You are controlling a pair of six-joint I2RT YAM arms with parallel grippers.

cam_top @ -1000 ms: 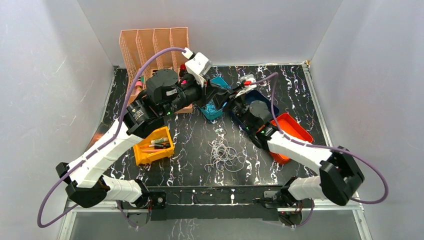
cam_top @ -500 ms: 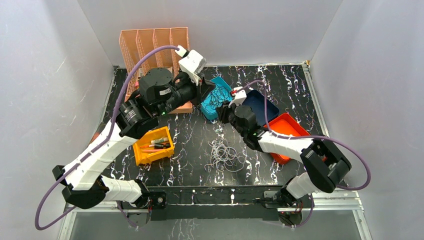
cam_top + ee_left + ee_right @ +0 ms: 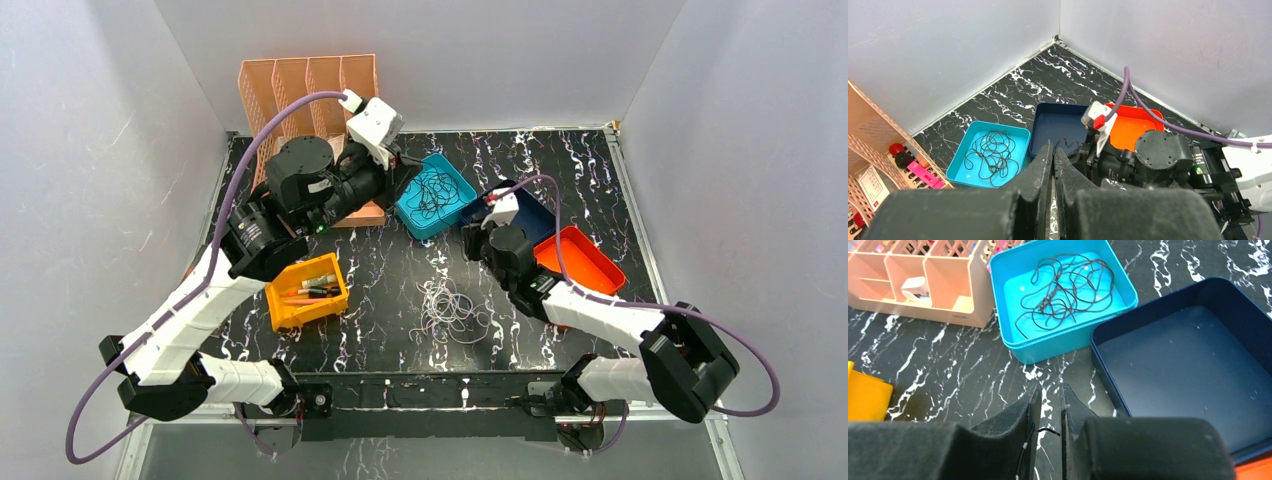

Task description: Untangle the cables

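While two robot arms reach over a black marbled bench (image 3: pixel 390 265), a teal tray (image 3: pixel 408 222) sits toward the far middle and serves as the marker for everything else. Inside the teal tray lies one black cable (image 3: pixel 437 192) in loose, curly loops, all within its walls. Well to the near side of the teal tray, out on the bare bench, lies a tangle of white cables (image 3: pixel 450 310), touched by neither arm.

The left claw (image 3: pixel 1053 149) hangs raised just off the left edge of the teal tray, its fingers closed to a dark slit. A short black wire end (image 3: pixel 1068 143) shows at its tip, and I cannot tell whether it is pinched. The right claw (image 3: pixel 1050 389) hangs to the near right of the teal tray, above the bench. Its fingers are set narrowly apart, with bench showing between them. A thin black strand (image 3: pixel 1048 431) crosses that gap farther back, and I cannot tell whether it is gripped.

Just beside the right side of the teal tray is a dark blue tray (image 3: pixel 1188 365), and farther right of the teal tray, beyond the blue one, an orange tray (image 3: pixel 585 262). Left of the teal tray stands a peach rack (image 3: pixel 300 85) with upright slots. To the near left of the teal tray sits a yellow bin (image 3: pixel 290 315) holding pen-like items (image 3: pixel 312 288).
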